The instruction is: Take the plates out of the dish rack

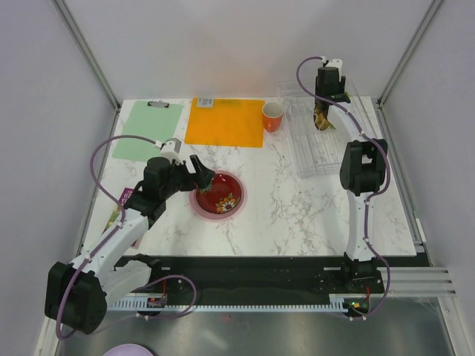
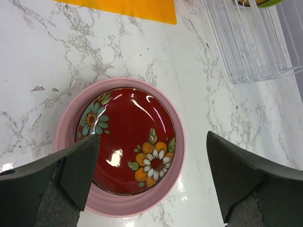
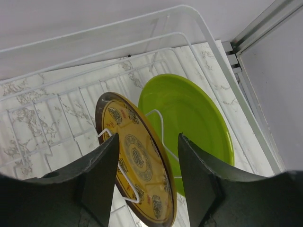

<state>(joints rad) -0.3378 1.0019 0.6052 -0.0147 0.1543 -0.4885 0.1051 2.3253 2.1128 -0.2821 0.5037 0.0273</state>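
The dark red floral plate (image 1: 220,194) lies inside the large pink plate (image 1: 200,206) on the table's middle; both show in the left wrist view, red (image 2: 128,137) on pink (image 2: 64,137). My left gripper (image 1: 202,173) (image 2: 151,177) hangs open and empty just above them. The clear wire dish rack (image 1: 312,159) (image 3: 47,94) stands at the back right. In it the yellow-gold patterned plate (image 1: 321,119) (image 3: 142,165) and the lime green plate (image 3: 194,113) stand on edge. My right gripper (image 1: 326,100) (image 3: 147,177) is open above the rack, its jaws on either side of the yellow-gold plate's rim.
An orange cup (image 1: 273,116) stands left of the rack, next to an orange mat (image 1: 225,122). A green clipboard (image 1: 148,130) lies at the back left. A purple-green object (image 1: 119,208) lies at the left edge. The enclosure wall (image 3: 274,94) is close behind the rack.
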